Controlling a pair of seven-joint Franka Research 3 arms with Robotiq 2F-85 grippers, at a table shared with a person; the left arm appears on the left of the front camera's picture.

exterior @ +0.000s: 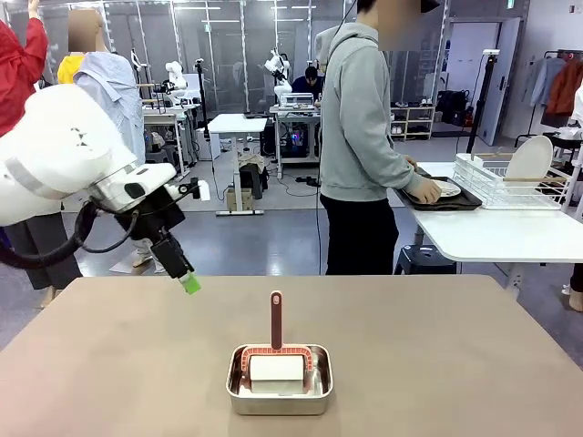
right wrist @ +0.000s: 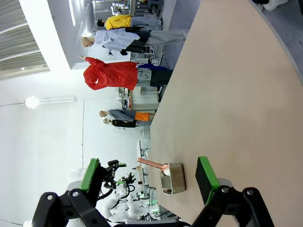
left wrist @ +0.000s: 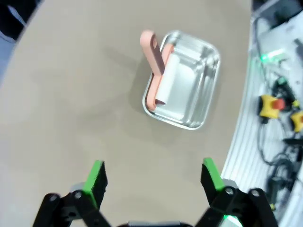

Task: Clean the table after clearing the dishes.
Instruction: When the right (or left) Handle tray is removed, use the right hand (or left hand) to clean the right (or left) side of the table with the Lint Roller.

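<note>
The taupe table (exterior: 437, 355) carries a small steel pan (exterior: 280, 381) near its front middle, and a pink-handled roller (exterior: 276, 350) with a white roll lies in the pan. My left gripper (exterior: 189, 280) hovers above the table's left part, tilted down, apart from the pan. In the left wrist view the left gripper (left wrist: 154, 182) stands open and empty, with the pan (left wrist: 182, 87) and roller (left wrist: 158, 71) beyond it. My right gripper (right wrist: 148, 175) is open and empty above the table (right wrist: 227, 94), the pan (right wrist: 173, 178) far off. On the white side table, a person's hand rests on a white plate (exterior: 447, 189) on a dark tray (exterior: 442, 203).
A person in a grey hoodie (exterior: 360, 109) stands behind the table's far edge, turned toward the white side table (exterior: 492, 232). A wire rack (exterior: 510, 182) on it holds a white plate (exterior: 531, 159). Cables and a yellow box (left wrist: 270, 106) lie beyond the table's edge.
</note>
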